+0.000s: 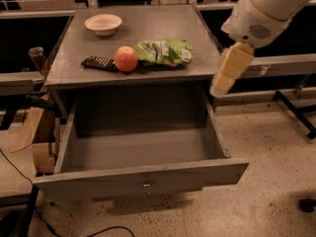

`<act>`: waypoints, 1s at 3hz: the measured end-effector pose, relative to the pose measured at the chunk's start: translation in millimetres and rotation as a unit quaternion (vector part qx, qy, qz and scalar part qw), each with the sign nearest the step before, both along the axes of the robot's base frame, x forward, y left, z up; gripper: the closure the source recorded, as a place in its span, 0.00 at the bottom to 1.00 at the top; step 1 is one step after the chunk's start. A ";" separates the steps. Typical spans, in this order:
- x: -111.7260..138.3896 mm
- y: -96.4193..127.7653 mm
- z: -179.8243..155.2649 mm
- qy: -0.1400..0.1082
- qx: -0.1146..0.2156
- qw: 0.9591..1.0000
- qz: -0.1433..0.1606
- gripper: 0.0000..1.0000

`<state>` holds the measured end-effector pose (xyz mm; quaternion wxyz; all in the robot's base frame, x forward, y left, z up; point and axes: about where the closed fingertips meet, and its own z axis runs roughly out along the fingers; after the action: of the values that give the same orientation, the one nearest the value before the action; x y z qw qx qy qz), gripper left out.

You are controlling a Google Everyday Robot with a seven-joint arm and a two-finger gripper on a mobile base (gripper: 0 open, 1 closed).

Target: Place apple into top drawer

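The gripper is being held in the air just off the right front corner of the grey cabinet top, pointed downward, above the right side wall of the top drawer and touching neither. How far it is opened cannot be told from this view, and nothing is being seen in its grasp. It is being carried by a white arm that is reaching in from the upper right corner. The apple is being supported by the cabinet top, near the front edge and left of centre, well apart from the gripper. It is being flanked on one side by a dark striped wrapper, which is touching it or nearly so, and on the other by a green snack bag lying just beside it. A pale label patch and some print are being displayed on the bag, but no brand or word can be read. A cream bowl is being supported at the back left of the top, apart from the other items. The top drawer is being presented pulled well out below the cabinet top, with a small metal knob at the centre of its front panel; no marking can be read there. A cardboard box is being propped on the floor beside the drawer's left wall.
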<state>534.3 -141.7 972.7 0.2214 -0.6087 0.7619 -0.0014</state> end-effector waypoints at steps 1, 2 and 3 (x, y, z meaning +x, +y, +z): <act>34.5 37.3 -0.8 -0.003 0.022 1.000 -0.007 0.00; 37.4 39.6 -1.2 -0.004 0.026 1.000 -0.009 0.00; 54.3 53.8 -4.0 -0.011 0.053 0.998 -0.017 0.00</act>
<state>588.6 -87.9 968.7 0.2623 -0.5832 0.7683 0.0287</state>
